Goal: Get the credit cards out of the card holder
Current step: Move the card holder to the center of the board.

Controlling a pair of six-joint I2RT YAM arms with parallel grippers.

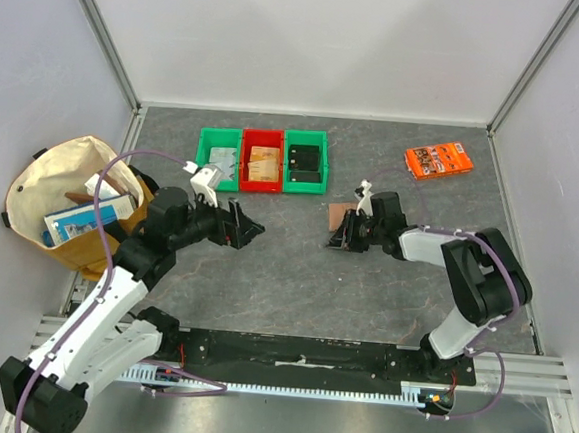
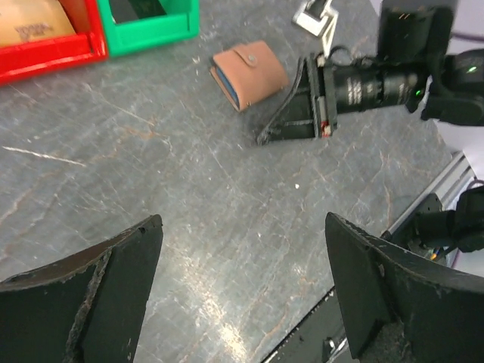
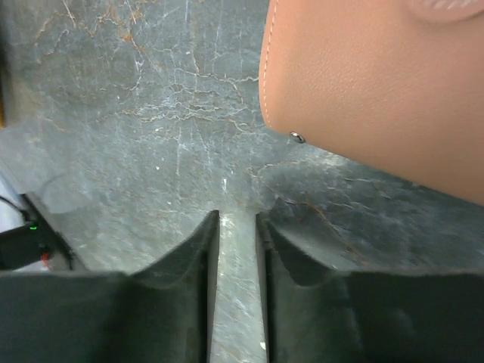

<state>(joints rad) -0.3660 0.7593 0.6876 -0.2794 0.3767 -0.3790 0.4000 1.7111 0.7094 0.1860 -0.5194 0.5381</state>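
Observation:
The card holder (image 1: 342,217) is a closed reddish-brown leather wallet lying flat on the table, seen too in the left wrist view (image 2: 249,72) with a blue edge along one side. In the right wrist view the card holder (image 3: 378,83) fills the upper right. My right gripper (image 1: 340,239) (image 3: 237,215) sits low just beside it, its jaws a narrow slit apart with only bare table between them. My left gripper (image 1: 244,225) (image 2: 242,219) hangs wide open and empty to the left. A grey card (image 1: 221,158), a tan card (image 1: 264,164) and a black card (image 1: 304,160) lie in the bins.
Three small bins stand in a row at the back: green (image 1: 207,140), red (image 1: 264,136) and green (image 1: 321,139). An orange printed packet (image 1: 438,160) lies at the back right. A cream bag (image 1: 70,199) with items inside sits at the left.

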